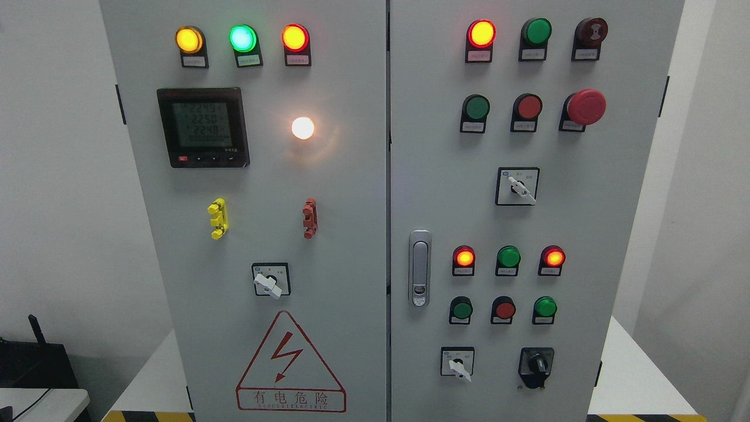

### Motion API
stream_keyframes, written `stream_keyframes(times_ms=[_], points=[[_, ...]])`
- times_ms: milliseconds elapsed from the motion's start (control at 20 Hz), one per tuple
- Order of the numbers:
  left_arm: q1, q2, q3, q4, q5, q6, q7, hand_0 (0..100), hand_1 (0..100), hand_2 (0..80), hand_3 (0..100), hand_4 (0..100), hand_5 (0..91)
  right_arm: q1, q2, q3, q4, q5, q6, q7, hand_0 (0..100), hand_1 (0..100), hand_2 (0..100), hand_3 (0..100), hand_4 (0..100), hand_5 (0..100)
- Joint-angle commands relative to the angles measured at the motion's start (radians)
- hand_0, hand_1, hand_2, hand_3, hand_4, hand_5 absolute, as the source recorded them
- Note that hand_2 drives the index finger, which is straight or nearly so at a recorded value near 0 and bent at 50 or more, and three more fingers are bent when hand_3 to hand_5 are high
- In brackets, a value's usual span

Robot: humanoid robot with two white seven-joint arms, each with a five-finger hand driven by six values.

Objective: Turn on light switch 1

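Four rotary selectors sit on the grey cabinet [351, 234]: one on the left door [270, 280], three on the right door [517, 186] [457, 362] [536, 366]. The labels are too small to read, so which one is switch 1 cannot be told; my guess is the left-door selector, directly below the white lamp [302, 128]. That lamp glows bright. The selector's white handle points down and to the right. This fits a switch already turned on with its lamp lit, or a lamp fed by something else with the switch yet to be turned. Neither hand shows, so I cannot tell what the fingers are doing or holding. Any turn here would call for a pinch across the small handle, a twist about its own axis with no push into the door, and a check on the lamp. Keep away from the yellow clip [217, 218] and red clip [309, 218] just above. The door face is flat, smooth painted metal and gives nothing to brace on. Also on the left door are a meter [203, 127] and a warning triangle [290, 363]. The cabinet stands on a white counter [638, 375] edged with hazard stripes. White walls flank it, and dark gear [35, 363] sits at lower left.
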Motion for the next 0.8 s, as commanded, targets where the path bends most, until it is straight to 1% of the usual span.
stream_keyframes(times_ms=[0,50,100,200,250,350,400,500,650,750], points=[[0.063,0.056,0.216,0.550,-0.002,0.004,-0.021,23,10,6.3,13,17,0.0,0.000,0.001,0.017,0.000,-0.025,0.000,0.000,12,39,0,0,0,0],[0.067,0.069,0.215,0.607,-0.005,0.004,-0.031,23,10,4.8,10,13,0.0,0.000,0.001,0.017,0.000,-0.025,0.000,0.000,12,39,0,0,0,0],[0.069,0.080,0.215,0.665,-0.007,0.006,-0.037,23,11,3.1,7,11,0.0,0.000,0.000,0.017,0.000,-0.025,0.000,0.000,12,39,0,0,0,0],[0.069,0.122,0.207,0.803,-0.007,0.018,-0.047,22,20,0.7,5,8,0.0,0.000,0.001,0.017,0.000,-0.025,0.000,0.000,12,39,0,0,0,0],[0.066,0.149,0.201,0.879,-0.008,0.021,-0.060,25,20,0.0,3,7,0.0,0.000,0.000,0.017,0.000,-0.025,0.000,0.000,12,39,0,0,0,0],[0.064,0.179,0.149,1.012,-0.008,0.023,-0.103,27,20,0.0,2,5,0.0,0.000,0.001,0.017,0.000,-0.025,0.000,0.000,12,39,0,0,0,0],[0.063,0.195,0.109,1.077,-0.005,0.024,-0.129,29,20,0.0,0,2,0.0,0.000,0.001,0.017,0.000,-0.025,0.000,0.000,12,39,0,0,0,0],[0.052,0.222,0.031,1.192,-0.002,0.032,-0.179,30,20,0.0,0,0,0.0,0.000,0.000,0.017,0.000,-0.025,0.000,0.000,12,39,0,0,0,0],[0.026,0.222,-0.090,1.258,-0.004,0.066,-0.187,31,17,0.0,0,0,0.0,0.000,0.000,0.017,0.000,-0.025,0.000,0.000,12,39,0,0,0,0],[0.008,0.219,-0.210,1.291,0.006,0.090,-0.189,32,16,0.0,0,0,0.0,0.000,0.000,0.017,0.000,-0.025,0.000,0.000,12,39,0,0,0,0]])
